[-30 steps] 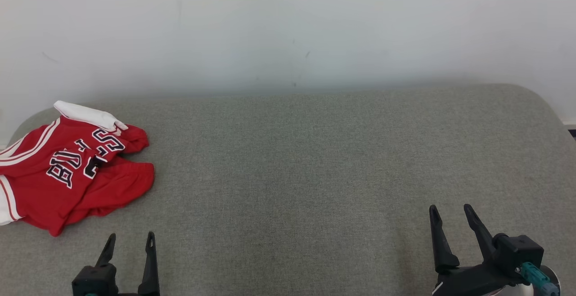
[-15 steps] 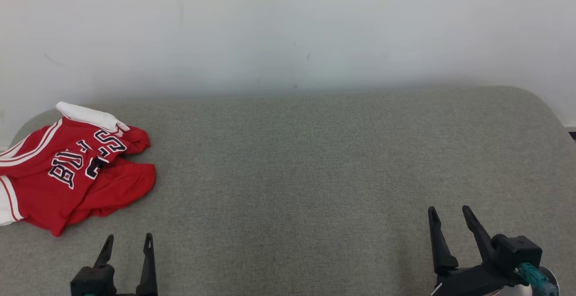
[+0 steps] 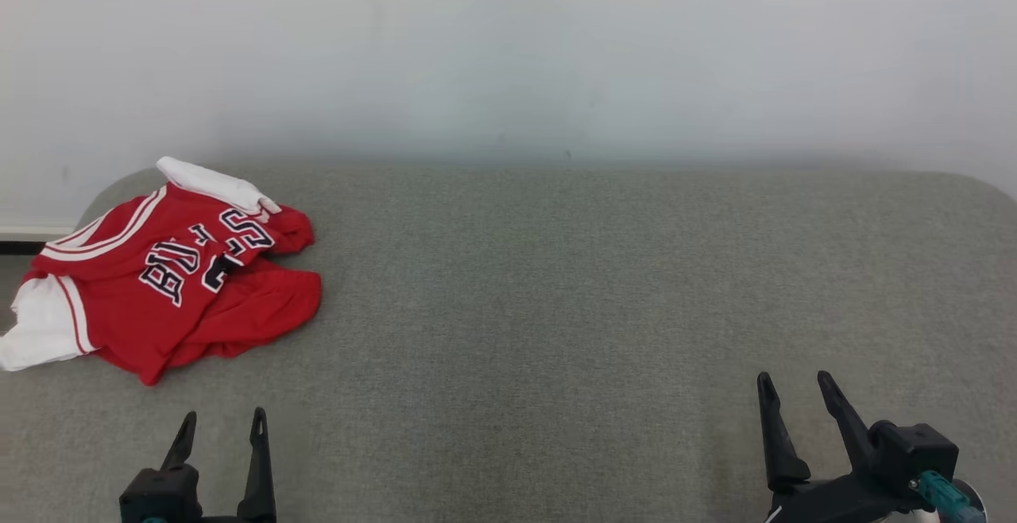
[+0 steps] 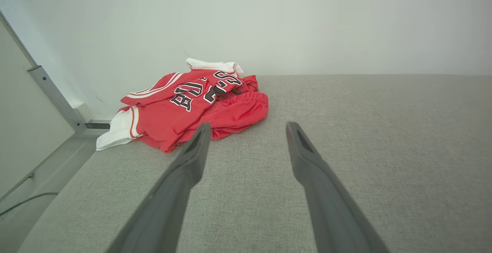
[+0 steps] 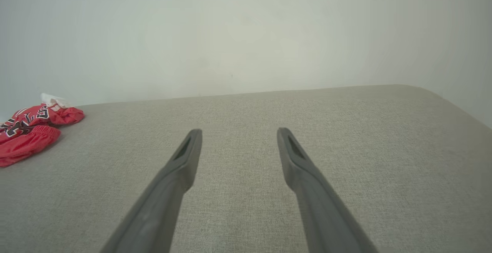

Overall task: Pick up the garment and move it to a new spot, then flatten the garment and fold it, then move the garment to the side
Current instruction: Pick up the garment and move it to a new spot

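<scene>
A crumpled red jersey [image 3: 171, 284] with white trim and dark lettering lies at the far left of the grey fabric surface [image 3: 556, 308]; its white sleeve reaches the left edge. In the left wrist view the jersey [image 4: 184, 105] sits just beyond and left of the fingertips. My left gripper [image 3: 223, 418] is open and empty at the lower left, short of the jersey. My right gripper [image 3: 794, 381] is open and empty at the lower right, far from the garment. In the right wrist view the jersey [image 5: 29, 132] shows at the far left.
A pale wall [image 3: 508, 46] rises right behind the surface. The surface has rounded back corners. In the left wrist view a metal frame post [image 4: 54, 95] and a drop to the floor lie left of the surface edge.
The head camera has turned left, so the whole picture shifted right and more of the jersey's white sleeve shows. The jersey has not visibly moved, but both grippers have moved slightly left.
</scene>
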